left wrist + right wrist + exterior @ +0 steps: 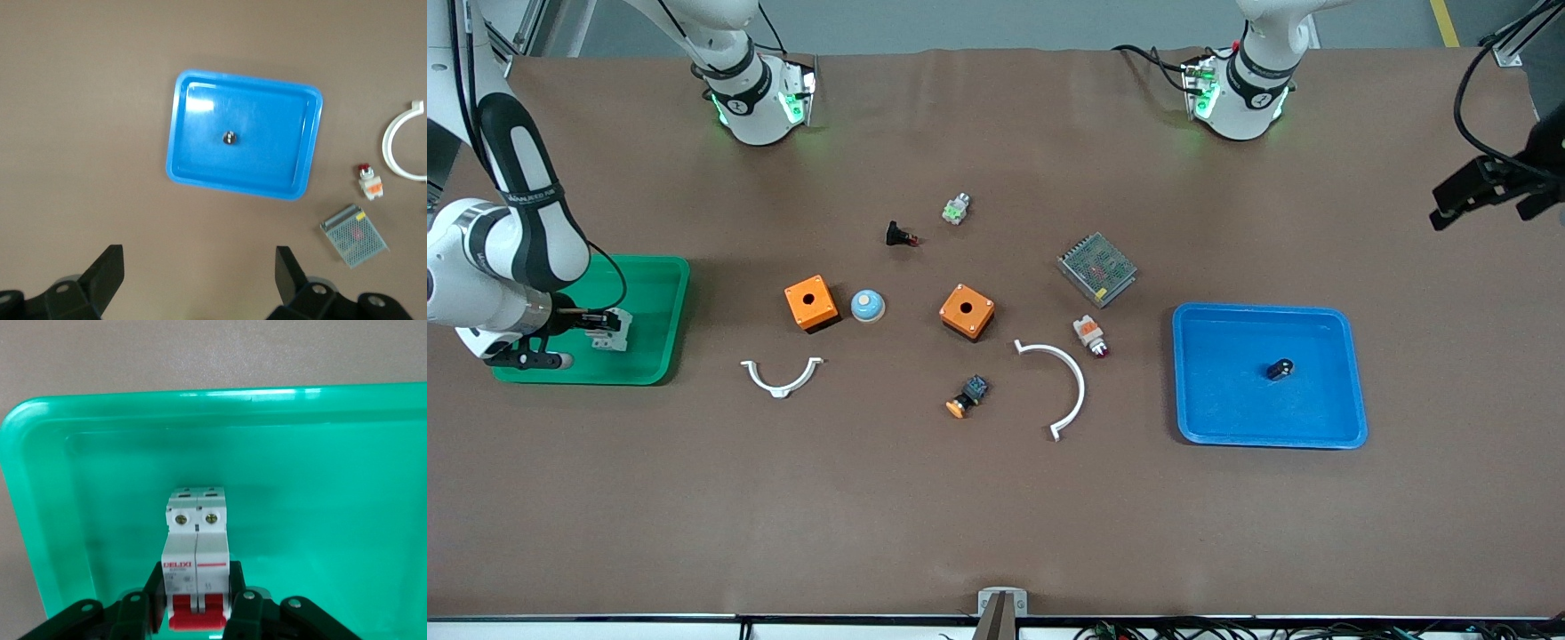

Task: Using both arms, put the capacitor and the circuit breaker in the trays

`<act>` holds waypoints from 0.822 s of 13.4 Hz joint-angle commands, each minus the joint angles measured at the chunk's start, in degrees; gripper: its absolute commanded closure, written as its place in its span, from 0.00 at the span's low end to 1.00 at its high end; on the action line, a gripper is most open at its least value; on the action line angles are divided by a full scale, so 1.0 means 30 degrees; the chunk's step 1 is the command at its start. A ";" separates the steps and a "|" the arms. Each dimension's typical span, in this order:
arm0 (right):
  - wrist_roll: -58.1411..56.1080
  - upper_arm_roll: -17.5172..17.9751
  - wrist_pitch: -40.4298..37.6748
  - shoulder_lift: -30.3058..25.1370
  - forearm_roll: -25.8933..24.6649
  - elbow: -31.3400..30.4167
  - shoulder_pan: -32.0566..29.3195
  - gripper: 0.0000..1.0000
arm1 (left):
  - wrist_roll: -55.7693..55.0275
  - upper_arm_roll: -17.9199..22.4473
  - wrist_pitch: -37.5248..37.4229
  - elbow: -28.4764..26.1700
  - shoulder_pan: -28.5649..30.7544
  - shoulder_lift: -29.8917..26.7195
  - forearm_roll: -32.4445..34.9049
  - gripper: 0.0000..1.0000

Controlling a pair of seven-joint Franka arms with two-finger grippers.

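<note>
The circuit breaker (612,329), a white-grey block with red toggles, is between the fingers of my right gripper (601,324) inside the green tray (649,372). In the right wrist view my right gripper (195,603) is letting go of the circuit breaker (197,543) low over the green tray's floor (320,487). The capacitor (1280,369), a tiny black cylinder, lies in the blue tray (1184,382); the left wrist view shows the capacitor (229,138) in the blue tray (175,127) too. My left gripper (1458,200) is open and empty, high over the left arm's end of the table (198,277).
Between the trays lie two orange boxes (811,302) (967,311), a blue dome button (867,306), a black pushbutton (901,236), a small white-green part (957,209), a mesh power supply (1096,268), a white-orange button (1090,335), an orange-black button (967,396) and two white arcs (781,378) (1063,382).
</note>
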 commanded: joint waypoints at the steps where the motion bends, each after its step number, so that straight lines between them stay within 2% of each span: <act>1: -0.0010 0.0404 -0.1061 -0.0827 -0.0441 -0.0167 -0.0289 0.00 | 0.0293 0.1439 -0.0747 -0.1030 -0.1477 -0.1030 -0.0447 0.00; 4: 0.0399 0.0551 -0.4225 -0.3398 -0.0354 0.0274 0.0702 0.00 | 0.0204 0.1500 -0.0721 -0.1557 -0.1715 -0.1762 -0.0447 0.00; 8: 0.3704 0.0580 -0.7273 -0.6856 -0.0120 0.0304 0.3133 0.00 | 0.0438 0.1237 -0.0605 -0.1440 -0.1687 -0.1530 -0.0651 0.00; 11: 0.4587 0.0580 -0.8858 -0.8793 0.1137 0.0391 0.4688 0.00 | 0.0467 0.1266 -0.0369 -0.1411 -0.1598 -0.1412 -0.0652 0.00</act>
